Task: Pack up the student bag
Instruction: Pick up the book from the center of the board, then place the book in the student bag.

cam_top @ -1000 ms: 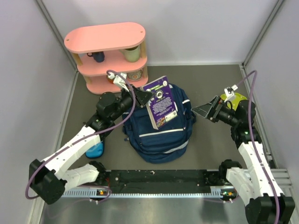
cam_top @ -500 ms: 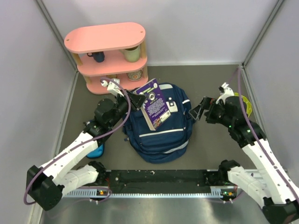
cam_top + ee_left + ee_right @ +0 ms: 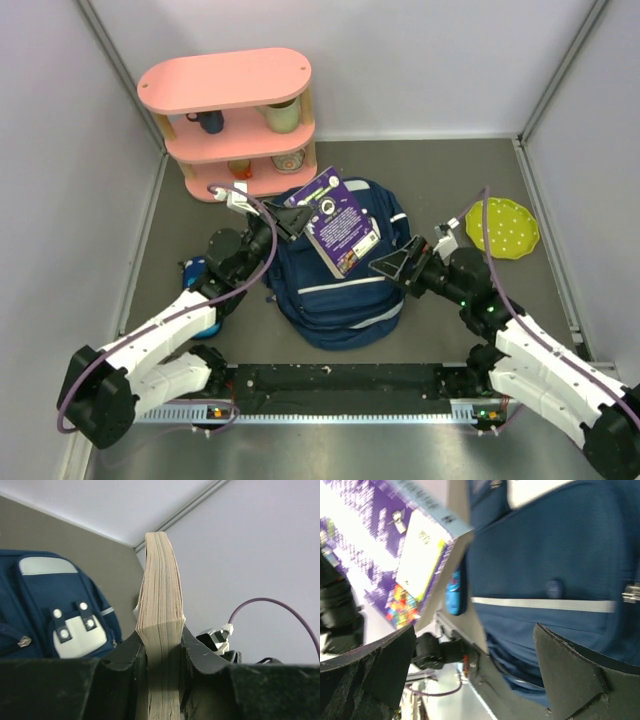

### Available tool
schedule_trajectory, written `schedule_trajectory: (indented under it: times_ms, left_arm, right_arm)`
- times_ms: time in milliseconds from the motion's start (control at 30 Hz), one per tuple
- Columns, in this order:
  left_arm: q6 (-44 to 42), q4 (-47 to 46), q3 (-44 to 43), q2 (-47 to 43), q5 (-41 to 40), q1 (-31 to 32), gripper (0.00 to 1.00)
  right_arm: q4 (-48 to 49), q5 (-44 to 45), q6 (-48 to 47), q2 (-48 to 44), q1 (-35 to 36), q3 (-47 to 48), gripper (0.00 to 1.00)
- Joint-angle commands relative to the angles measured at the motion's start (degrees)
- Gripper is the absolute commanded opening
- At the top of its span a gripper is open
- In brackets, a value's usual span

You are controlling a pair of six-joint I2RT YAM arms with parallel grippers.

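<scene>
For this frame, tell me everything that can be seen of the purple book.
The purple book is a thick, closed paperback with a glossy purple cover carrying white print and a yellowed page block. The left gripper clamps it by one edge, a finger pressed against each cover. It is held tilted over the upper part of the student bag. Whether its far end touches the bag cannot be told.

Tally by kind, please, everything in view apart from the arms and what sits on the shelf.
Backpack: 1
Book: 1
Plate: 1
Shelf: 1
Pencil case: 1
Total: 5
</scene>
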State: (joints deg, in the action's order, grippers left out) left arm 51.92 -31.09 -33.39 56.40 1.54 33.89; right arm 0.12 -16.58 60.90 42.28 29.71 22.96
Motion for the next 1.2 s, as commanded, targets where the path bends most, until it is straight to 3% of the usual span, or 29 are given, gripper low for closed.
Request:
schedule_trajectory:
  times_ms: [0,167,467,600,767,833,933,967,1033,1100,1133,1167]
  left_arm:
    - [6.6,-20.8,1.1,2.5,1.5,-0.2,0.0]
    - [12.5,-28.3,3.1,6.6,3.2,-0.3,0.0]
    - [16.1,-32.4,4.1,8.3,4.6,-0.3,0.0]
    - [17.0,-33.4,4.6,9.0,5.1,-0.3,0.0]
    - [18.1,-34.9,5.0,10.5,5.2,-0.3,0.0]
    - [18.4,-35.5,5.1,11.0,5.7,-0.3,0.0]
    - [18.5,-35.4,5.3,11.1,5.6,-0.3,0.0]
    - [18.0,-35.0,5.2,11.0,5.6,-0.3,0.0]
    - [16.6,-29.8,3.5,10.1,7.8,-0.6,0.0]
    - [9.6,-17.8,-0.8,9.1,11.9,-0.9,0.2]
    - [5.7,-3.7,-6.6,8.4,15.5,-0.8,0.48]
    - [-2.8,4.6,-9.8,8.3,16.8,-0.8,0.58]
  right_arm:
    - [21.6,7.1,9.5,-1.2,8.1,-1.2,0.99]
    - [28.3,7.3,11.3,2.8,8.4,-2.4,0.99]
    - [39.1,2.5,13.2,14.0,8.3,0.5,0.96]
    - [44.3,1.7,13.8,16.3,8.3,0.6,0.71]
    - [50.8,-0.8,14.4,17.5,8.4,1.3,0.6]
    - [53.1,-1.3,14.8,17.7,8.3,1.0,0.51]
    - [53.4,-1.0,14.6,17.0,8.3,0.5,0.2]
    - [53.0,-0.7,14.3,16.6,8.3,0.3,0.04]
    - [50.6,0.9,12.7,13.9,8.3,-0.1,0.0]
    - [41.0,4.8,10.1,10.1,8.3,0.0,0.0]
    - [37.4,6.5,6.8,8.0,8.3,0.2,0.0]
    - [27.0,8.6,5.0,2.7,8.3,0.6,0.0]
